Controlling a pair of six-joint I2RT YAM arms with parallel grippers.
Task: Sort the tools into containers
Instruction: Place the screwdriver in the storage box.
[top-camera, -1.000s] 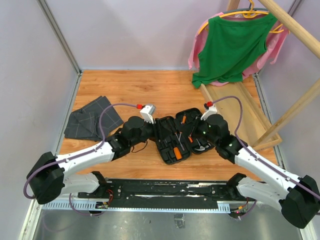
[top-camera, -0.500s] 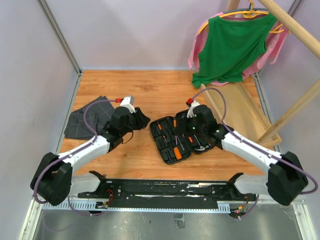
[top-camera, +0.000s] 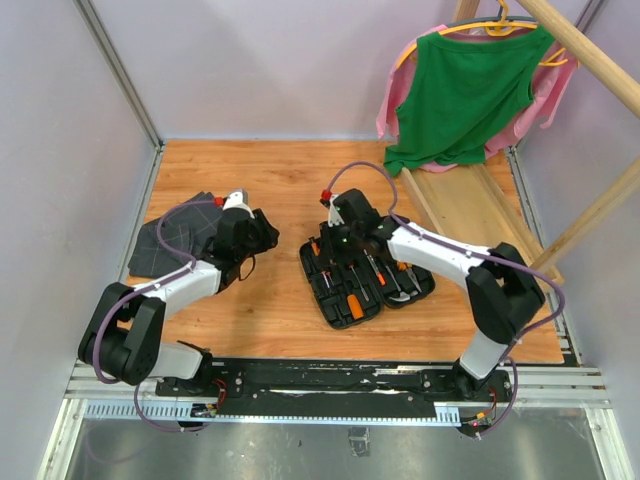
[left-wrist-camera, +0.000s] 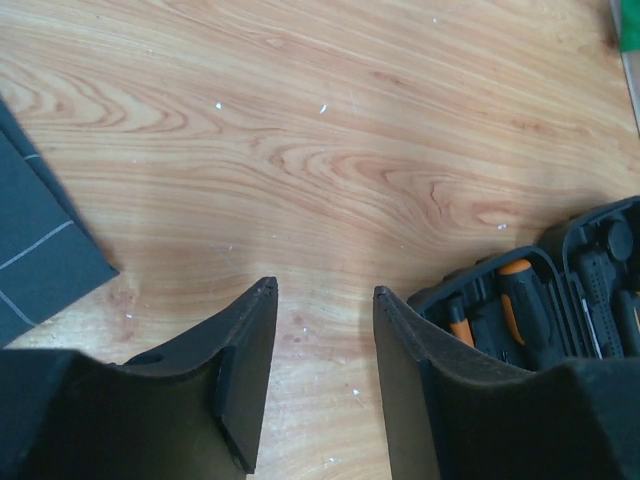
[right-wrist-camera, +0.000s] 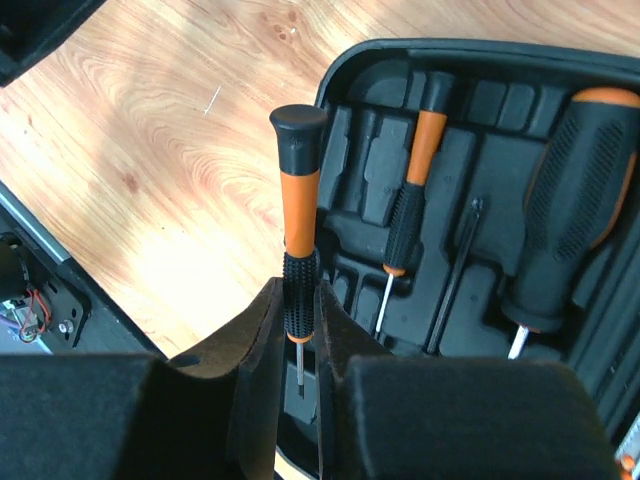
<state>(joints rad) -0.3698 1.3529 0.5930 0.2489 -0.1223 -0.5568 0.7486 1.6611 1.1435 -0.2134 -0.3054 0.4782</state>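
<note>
The black tool case (top-camera: 308, 268) lies open mid-table, with several tools in its moulded slots. My right gripper (top-camera: 335, 243) hangs over the case's far left part, shut on a thin screwdriver (right-wrist-camera: 299, 210) with an orange and black handle. In the right wrist view that gripper (right-wrist-camera: 298, 292) holds the knurled black grip, shaft pointing back between the fingers. Below it the case (right-wrist-camera: 480, 110) holds another thin screwdriver (right-wrist-camera: 413, 190) and a thick-handled one (right-wrist-camera: 570, 220). My left gripper (top-camera: 270, 238) is open and empty above bare wood, left of the case (left-wrist-camera: 570, 235). Nothing sits between its fingers (left-wrist-camera: 325, 290).
A dark grey folded cloth (top-camera: 175, 245) lies at the left, its corner showing in the left wrist view (left-wrist-camera: 40, 250). A long wooden tray (top-camera: 480, 215) leans at the back right under a hanging green shirt (top-camera: 465, 90). Wooden poles (top-camera: 590, 215) cross the right side.
My left gripper has drawn back from the case toward the cloth. My right gripper has swung from the case's right half across to its far left part.
</note>
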